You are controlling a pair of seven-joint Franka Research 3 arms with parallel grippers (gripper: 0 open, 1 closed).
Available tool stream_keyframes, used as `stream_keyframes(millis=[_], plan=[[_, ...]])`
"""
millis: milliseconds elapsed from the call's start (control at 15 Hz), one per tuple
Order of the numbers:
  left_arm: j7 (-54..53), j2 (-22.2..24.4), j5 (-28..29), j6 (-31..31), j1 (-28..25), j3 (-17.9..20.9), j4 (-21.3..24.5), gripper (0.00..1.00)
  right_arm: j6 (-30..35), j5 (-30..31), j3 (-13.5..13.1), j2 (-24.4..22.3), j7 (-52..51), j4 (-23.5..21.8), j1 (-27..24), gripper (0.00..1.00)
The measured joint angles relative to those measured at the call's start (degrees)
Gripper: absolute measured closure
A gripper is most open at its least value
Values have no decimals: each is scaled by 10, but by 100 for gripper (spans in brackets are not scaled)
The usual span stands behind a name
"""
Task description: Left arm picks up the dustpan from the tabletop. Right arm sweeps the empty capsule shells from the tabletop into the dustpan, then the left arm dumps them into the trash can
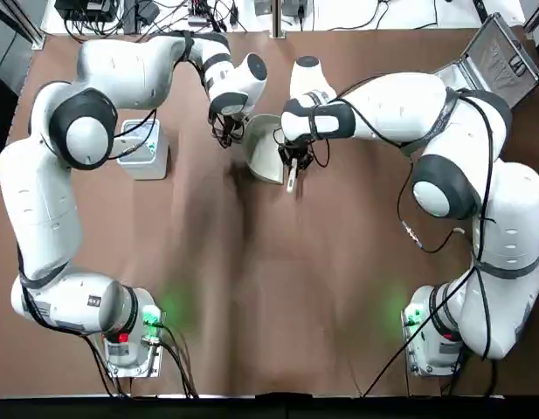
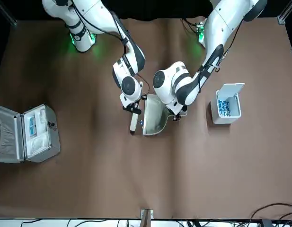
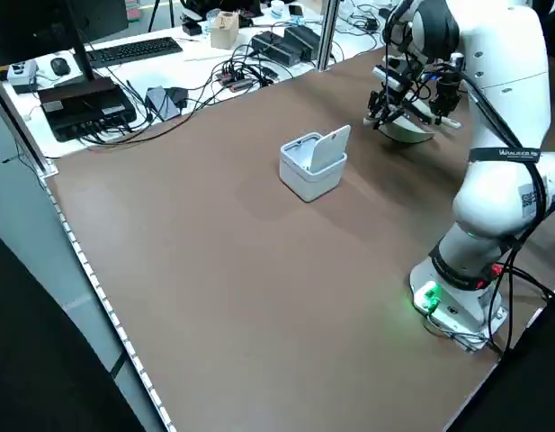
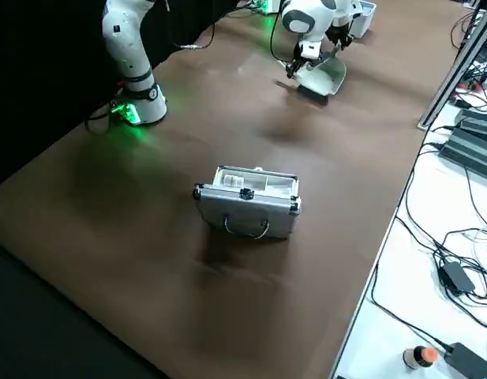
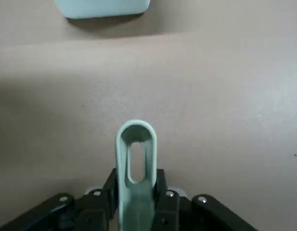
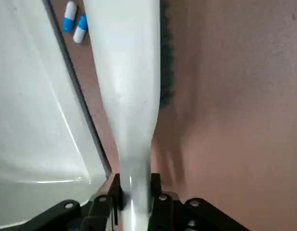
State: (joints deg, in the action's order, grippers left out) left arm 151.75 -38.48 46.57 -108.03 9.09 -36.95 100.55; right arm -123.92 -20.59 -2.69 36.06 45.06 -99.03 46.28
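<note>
- Two capsule shells (image 6: 75, 22), blue and white, lie on the table (image 2: 183, 175) just past the dustpan's dark lip, between it and the brush. They are farther out than the right fingers, beyond their tips, and untouched by them.
- The dustpan (image 2: 155, 116) sits between the two sets of fingers, its open edge towards the right ones. Whether it rests flat on the table, I cannot tell.
- The left gripper (image 5: 136, 182) is at the pan's handle end, its fingers clamped on the slotted handle from both sides.
- The brush (image 6: 129, 62) reaches out ahead of the right fingers, its dark bristles along the side turned away from the pan.
- The right gripper (image 6: 135, 188) is just beside the pan, its fingers closed round the brush's narrow handle.
- The trash can (image 2: 226, 111) stands on the table off to the left of the left fingers, well apart from them. Its lid is up and blue-and-white shells show inside.
- The metal case (image 2: 41, 137) is open on the table, far to the right of the right fingers.
</note>
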Motion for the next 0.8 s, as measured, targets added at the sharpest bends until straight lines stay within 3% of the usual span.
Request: stream_keyframes(millis=[800], plan=[[1,-1,5,0,1,0,0,67,-2,-27,15,21,-9,32,18,74]])
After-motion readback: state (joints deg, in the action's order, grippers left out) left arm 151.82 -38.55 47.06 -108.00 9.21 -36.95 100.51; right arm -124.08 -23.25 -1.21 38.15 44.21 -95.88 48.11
